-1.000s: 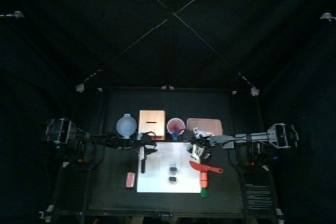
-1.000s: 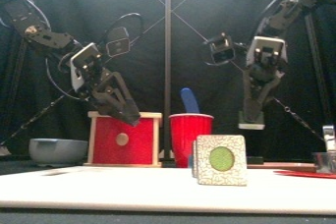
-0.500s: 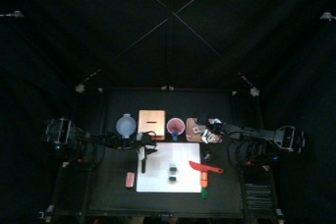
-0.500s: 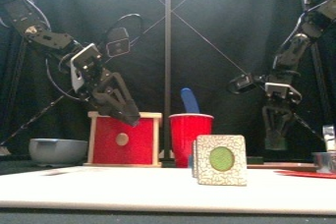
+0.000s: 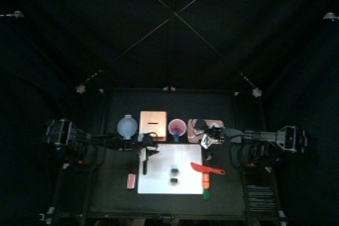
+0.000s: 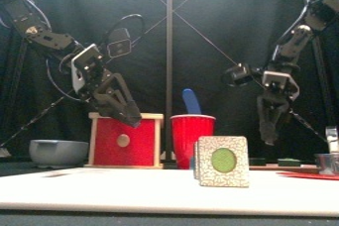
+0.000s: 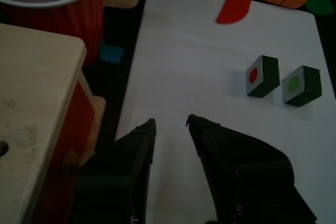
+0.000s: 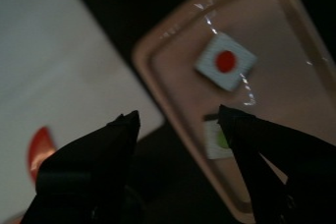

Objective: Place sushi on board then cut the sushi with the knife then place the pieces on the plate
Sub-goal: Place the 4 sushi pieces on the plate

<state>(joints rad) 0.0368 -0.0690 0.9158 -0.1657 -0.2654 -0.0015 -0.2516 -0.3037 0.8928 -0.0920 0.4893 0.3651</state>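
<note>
Right tool (image 8: 180,113) gapes empty over two sushi pieces (image 8: 225,59) on pink plate (image 8: 171,71); left tool (image 7: 171,122) narrowly parted, empty.

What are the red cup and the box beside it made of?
The red cup looks like smooth plastic, probably: its wall is one even, bright red. The box seems pale bare wood with a red painted drawer front: a light frame shows around the red panel.

sushi pieces (image 7: 262,76): 4 | knives (image 7: 237,0): 2 | cup (image 6: 192,139): 1 | tray (image 8: 296,61): 1
</note>
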